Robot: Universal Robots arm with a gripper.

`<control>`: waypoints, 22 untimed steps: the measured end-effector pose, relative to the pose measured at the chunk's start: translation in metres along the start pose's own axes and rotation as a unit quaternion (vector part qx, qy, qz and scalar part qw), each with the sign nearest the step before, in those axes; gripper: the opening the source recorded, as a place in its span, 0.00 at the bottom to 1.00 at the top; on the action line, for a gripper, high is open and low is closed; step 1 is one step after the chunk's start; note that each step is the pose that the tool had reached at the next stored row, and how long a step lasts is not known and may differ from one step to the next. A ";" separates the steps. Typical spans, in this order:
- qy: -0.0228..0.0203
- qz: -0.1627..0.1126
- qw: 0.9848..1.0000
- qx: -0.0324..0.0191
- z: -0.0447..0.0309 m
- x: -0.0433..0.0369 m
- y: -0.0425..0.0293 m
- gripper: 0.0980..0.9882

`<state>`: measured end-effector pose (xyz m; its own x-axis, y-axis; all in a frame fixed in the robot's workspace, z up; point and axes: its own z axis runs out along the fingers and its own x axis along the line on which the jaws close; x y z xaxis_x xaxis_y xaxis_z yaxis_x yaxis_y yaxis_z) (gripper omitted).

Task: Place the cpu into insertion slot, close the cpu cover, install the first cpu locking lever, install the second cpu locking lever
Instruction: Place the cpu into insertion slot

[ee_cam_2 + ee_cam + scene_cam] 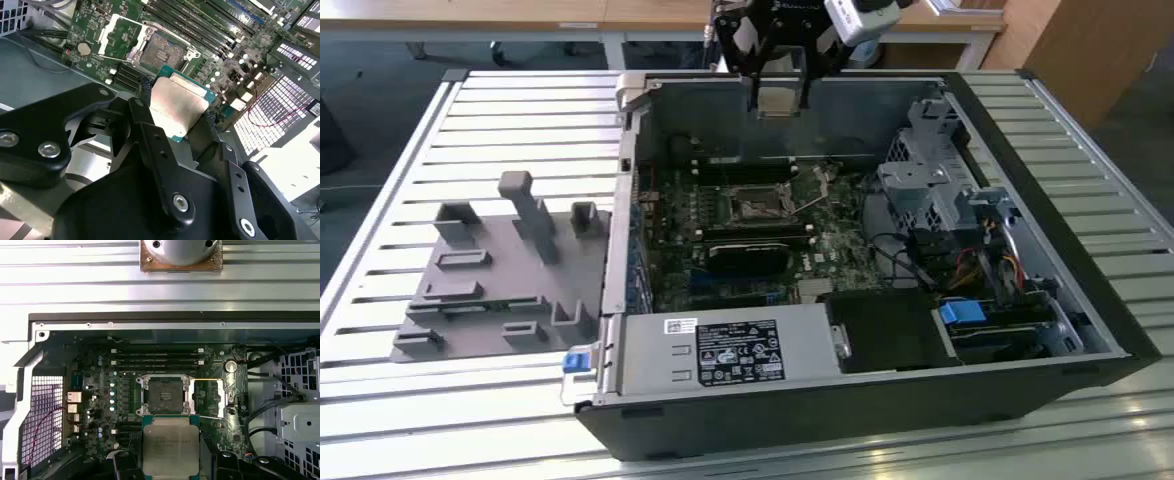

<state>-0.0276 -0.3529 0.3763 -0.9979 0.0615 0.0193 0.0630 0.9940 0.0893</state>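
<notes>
1. Hanging above the open case (854, 420), the gripper (774, 98) has the cpu (169, 446) pinched between its fingers by two opposite edges, silver top showing in both wrist views.
2. Slot (163, 395) sits bare down below the gripper, clear of the cpu.
3. Cover (210, 399) lies flipped open, right beside the slot.

Single arm, wrist held high in exterior view, gripper (777, 100) pointing straight down. Two black fingers (147, 117) clamped on opposite edges of cpu (176, 102). Chip held flat, metal top facing up toward wrist. Gripper hangs in air, touching nothing else
</notes>
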 end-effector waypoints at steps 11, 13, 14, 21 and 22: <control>-0.002 0.023 1.000 0.000 0.0000 0.0008 0.0000 0.50; -0.002 0.026 1.000 -0.001 0.0001 0.0008 0.0000 0.50; -0.003 0.028 1.000 -0.001 0.0000 0.0008 -0.0001 0.50; -0.003 0.038 0.999 -0.001 0.0001 0.0009 -0.0001 0.50; -0.003 0.039 0.999 -0.001 0.0001 0.0009 -0.0001 0.50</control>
<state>-0.0284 -0.3529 0.3762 -0.9901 0.1393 0.0193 0.1404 0.9861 0.0893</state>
